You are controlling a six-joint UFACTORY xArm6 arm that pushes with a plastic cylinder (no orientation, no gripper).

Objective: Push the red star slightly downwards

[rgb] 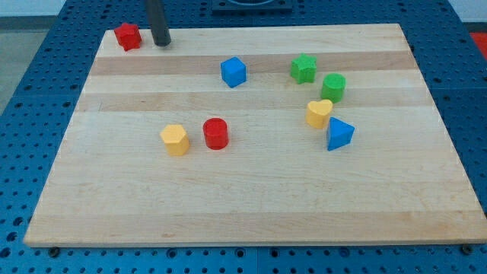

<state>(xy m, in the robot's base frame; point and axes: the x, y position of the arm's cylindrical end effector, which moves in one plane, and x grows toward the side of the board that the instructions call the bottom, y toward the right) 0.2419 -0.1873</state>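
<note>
The red star (128, 36) sits at the top left corner of the wooden board (251, 190). My tip (162, 43) stands just to the right of the star, a small gap apart, near the board's top edge. The dark rod rises from it out of the view's top.
A blue cube (233, 71) lies at top centre. A green star (303, 68), a green cylinder (333, 87), a yellow heart (319, 113) and a blue triangle (339, 134) cluster at the right. A yellow hexagon (175, 140) and a red cylinder (216, 133) lie centre left.
</note>
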